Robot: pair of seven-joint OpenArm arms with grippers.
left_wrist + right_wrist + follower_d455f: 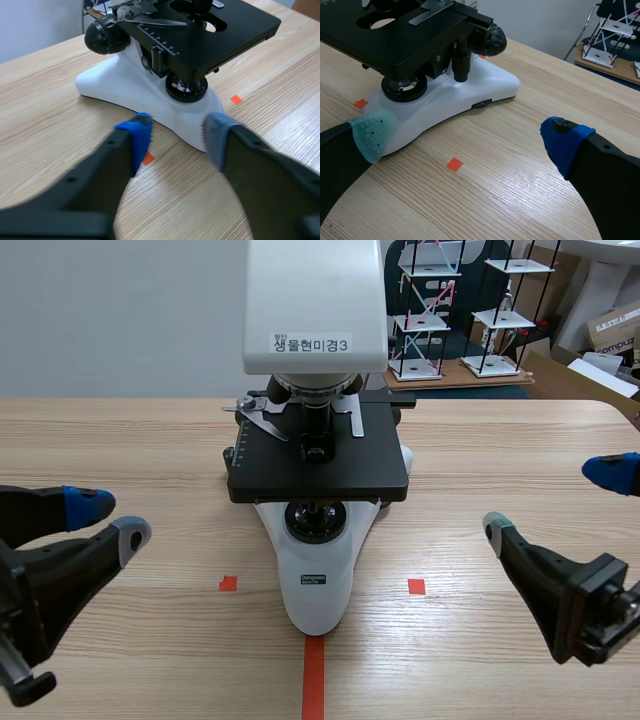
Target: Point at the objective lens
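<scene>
A white microscope (315, 580) with a black stage (318, 475) stands at the table's middle. Its objective lenses (316, 412) hang under the white head, just above the stage. My left gripper (110, 520) sits low at the left, closing and empty, well short of the microscope. In the left wrist view it (176, 140) faces the white base (125, 87) and the round lamp housing (186, 87). My right gripper (552, 502) is open at the right, also apart from the microscope. The right wrist view has it (469, 137) beside the base (490, 85), under the stage (405, 35).
Small orange-red squares (228, 583) (416, 586) and a tape line (314, 675) mark the table in front of the microscope. Black focus knobs (101, 37) (492, 40) stick out from its sides. Model frames (430, 310) and boxes (615, 330) stand behind the table.
</scene>
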